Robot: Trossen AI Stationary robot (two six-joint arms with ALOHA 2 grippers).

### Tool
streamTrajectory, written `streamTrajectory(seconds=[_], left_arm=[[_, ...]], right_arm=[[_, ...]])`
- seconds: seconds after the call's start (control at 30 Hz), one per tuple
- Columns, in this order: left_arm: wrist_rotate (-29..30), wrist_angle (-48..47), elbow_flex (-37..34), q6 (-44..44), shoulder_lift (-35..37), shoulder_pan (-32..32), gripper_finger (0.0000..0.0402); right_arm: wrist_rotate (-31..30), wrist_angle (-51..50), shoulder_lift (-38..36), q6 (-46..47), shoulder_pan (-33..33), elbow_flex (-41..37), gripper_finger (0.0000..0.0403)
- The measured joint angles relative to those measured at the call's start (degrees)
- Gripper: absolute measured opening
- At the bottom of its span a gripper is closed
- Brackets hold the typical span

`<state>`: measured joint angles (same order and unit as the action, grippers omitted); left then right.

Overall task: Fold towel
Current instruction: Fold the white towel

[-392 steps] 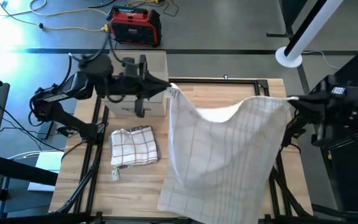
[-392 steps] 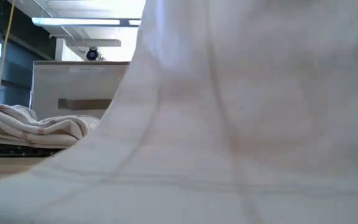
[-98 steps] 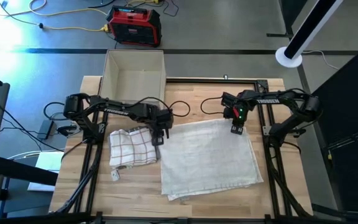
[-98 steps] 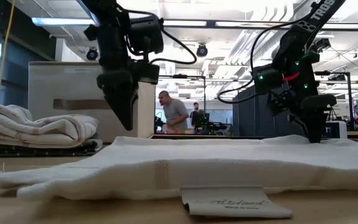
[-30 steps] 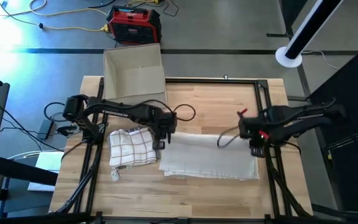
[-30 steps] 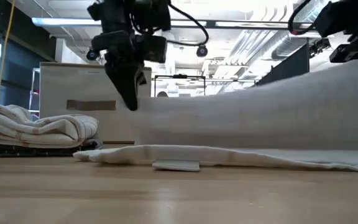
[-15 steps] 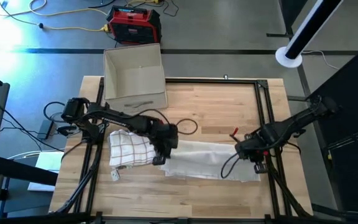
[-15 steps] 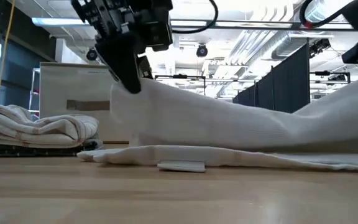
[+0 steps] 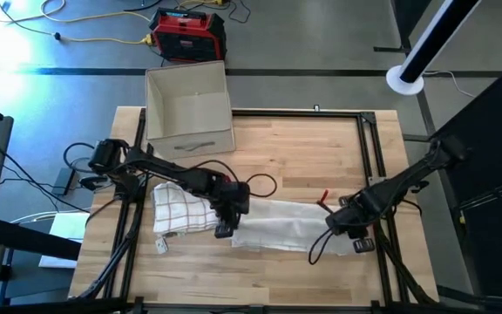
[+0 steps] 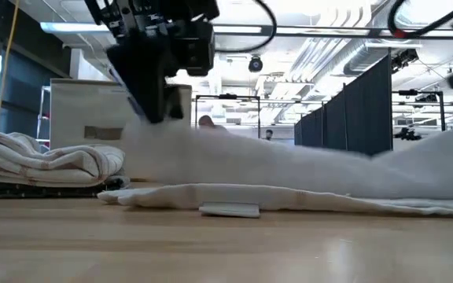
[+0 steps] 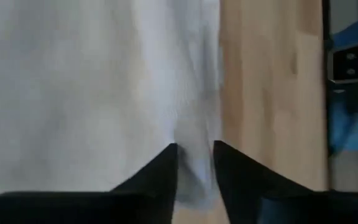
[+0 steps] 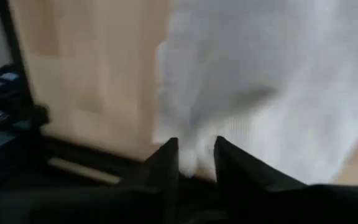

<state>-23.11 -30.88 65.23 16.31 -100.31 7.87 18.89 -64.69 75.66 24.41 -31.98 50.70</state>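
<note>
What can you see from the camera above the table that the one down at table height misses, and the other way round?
Only the high view shows the red machine on the floor and the right gripper at the white towel's other end. Only the low view shows the room behind, with ceiling lights and a dark partition. Both show the white towel, the left gripper gripping its edge, and the folded checked towel beside it.
</note>
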Motion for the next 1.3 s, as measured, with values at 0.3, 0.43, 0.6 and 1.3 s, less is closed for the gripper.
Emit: streamTrajectory(seconds=[0.3, 0.43, 0.6, 1.3], left_arm=[[-2.15, -6.69, 0.00, 1.61, 0.17, -0.50, 0.0145], [1.02, -6.73, 0.62, 2.34, 0.17, -1.58, 0.0137], [8.65, -6.50, 3.68, 0.25, 0.19, -3.88, 0.0125], [6.61, -17.24, 5.42, -24.28, 0.21, -11.08, 0.0121]], right_arm=[[8.20, 2.54, 0.74, 8.56, -6.85, 0.00, 0.0111], [5.14, -0.94, -2.02, 21.13, -6.69, 0.00, 0.0098], [-0.85, -7.43, -7.26, 49.75, -5.04, 0.00, 0.0081], [-12.41, 1.49, -7.90, 99.99, -9.55, -9.22, 0.0180]])
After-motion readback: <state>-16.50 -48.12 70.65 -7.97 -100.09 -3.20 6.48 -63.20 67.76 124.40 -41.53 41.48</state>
